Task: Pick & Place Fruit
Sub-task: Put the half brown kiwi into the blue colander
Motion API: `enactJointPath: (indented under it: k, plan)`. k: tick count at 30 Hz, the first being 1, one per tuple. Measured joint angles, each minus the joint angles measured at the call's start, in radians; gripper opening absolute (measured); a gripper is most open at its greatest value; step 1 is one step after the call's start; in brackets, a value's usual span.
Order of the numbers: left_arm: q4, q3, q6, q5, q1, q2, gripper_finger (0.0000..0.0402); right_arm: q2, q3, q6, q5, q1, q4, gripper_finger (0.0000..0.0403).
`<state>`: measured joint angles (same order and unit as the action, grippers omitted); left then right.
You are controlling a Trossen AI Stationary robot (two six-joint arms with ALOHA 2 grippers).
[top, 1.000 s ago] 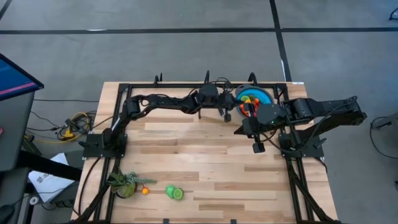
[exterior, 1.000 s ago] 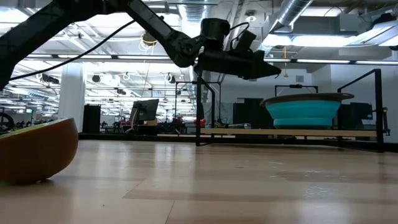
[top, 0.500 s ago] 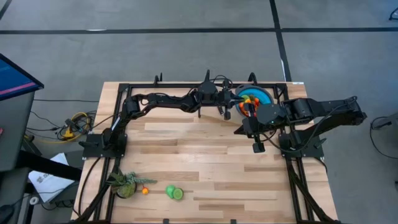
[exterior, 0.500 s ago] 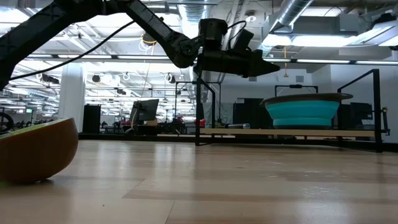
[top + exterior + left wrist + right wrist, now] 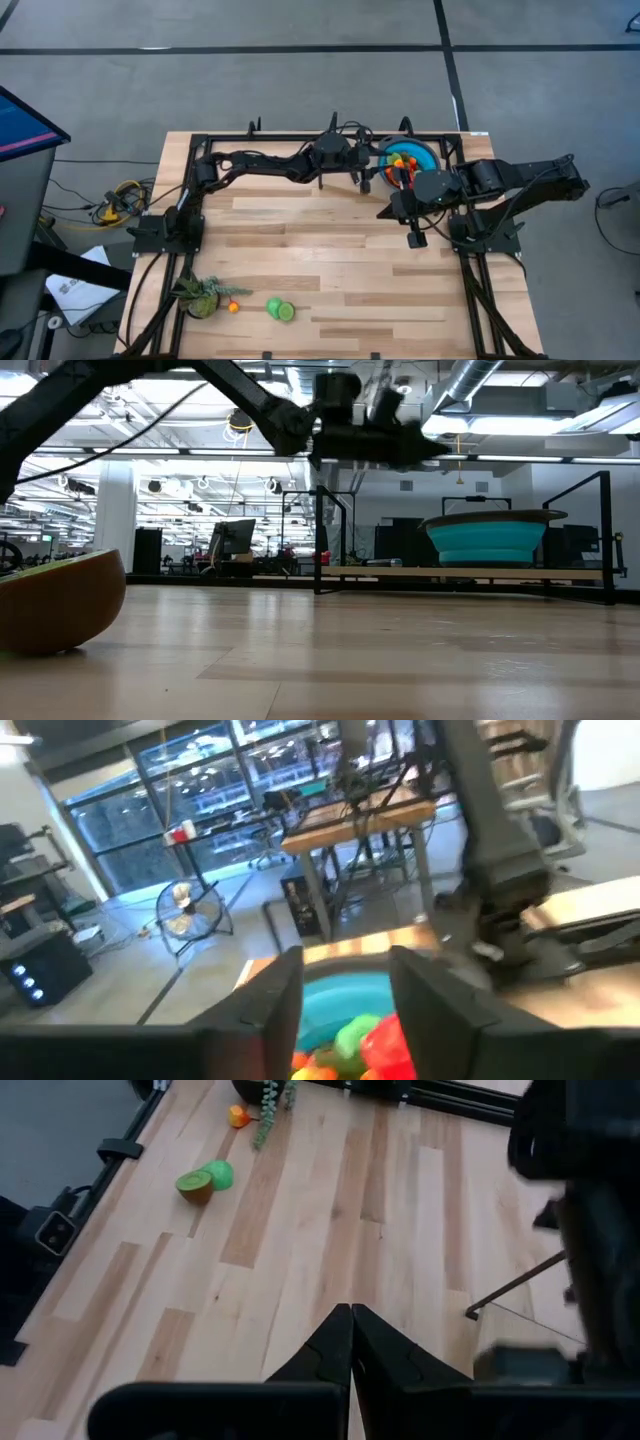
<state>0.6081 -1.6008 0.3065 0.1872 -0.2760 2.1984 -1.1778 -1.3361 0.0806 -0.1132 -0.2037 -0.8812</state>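
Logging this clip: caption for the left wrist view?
Open left gripper above round blue bowl of small toy fruit.

blue bowl (image 5: 420,152) | red, orange, green fruit (image 5: 360,1045) | light wood table (image 5: 330,260)

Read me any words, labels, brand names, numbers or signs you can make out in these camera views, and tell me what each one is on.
None can be read.
White sheet on the floor left of the table: dark print, too small to read.
Blue bowl, the fruit in it, and both arms: no lettering visible.
Room behind the table, low and left wrist views: no sign can be made out.
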Motion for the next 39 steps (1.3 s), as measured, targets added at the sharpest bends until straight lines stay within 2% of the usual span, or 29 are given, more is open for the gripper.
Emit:
enactJointPath:
  k: [4, 7, 9, 13, 17, 23, 26, 29, 33, 39]
  plan:
    - [-0.022, 0.104, -0.002, 0.003, 0.024, -0.106, 0.0081, 0.0, 0.0, -0.027, 0.0, -0.033, -0.001, 0.0]
    - [-0.065, 0.233, -0.042, 0.004, 0.045, -0.221, 0.0026, 0.0, 0.0, -0.027, 0.0, -0.066, -0.002, 0.0]
    - [-0.066, 0.336, -0.078, 0.007, 0.067, -0.319, 0.0008, 0.0, 0.0, -0.029, 0.001, -0.085, -0.004, 0.0]
    - [-0.074, 0.562, -0.09, -0.009, 0.139, -0.515, 0.0005, 0.0, 0.0, -0.029, 0.002, -0.116, -0.001, 0.0]
    - [-0.134, 0.755, -0.166, -0.059, 0.227, -0.724, 0.0001, -0.007, 0.0, -0.029, 0.001, -0.135, 0.013, 0.0]
    - [-0.227, 0.959, -0.317, -0.211, 0.394, -0.974, 0.0001, -0.068, 0.001, -0.101, 0.005, -0.144, 0.11, 0.0]
    - [-0.227, 1.038, -0.358, -0.246, 0.467, -1.078, 0.0001, -0.132, 0.0, -0.108, 0.004, -0.143, 0.183, 0.0]
    - [-0.231, 1.1, -0.371, -0.345, 0.538, -1.173, 0.0001, -0.226, 0.0, -0.108, 0.004, -0.143, 0.277, 0.0006]
    - [-0.231, 1.165, -0.372, -0.414, 0.598, -1.267, 0.0001, -0.343, 0.001, -0.108, 0.005, -0.145, 0.384, 0.0046]
    - [-0.225, 1.232, -0.396, -0.426, 0.627, -1.335, 0.0001, -0.499, 0.001, -0.116, 0.004, -0.171, 0.651, 0.0155]
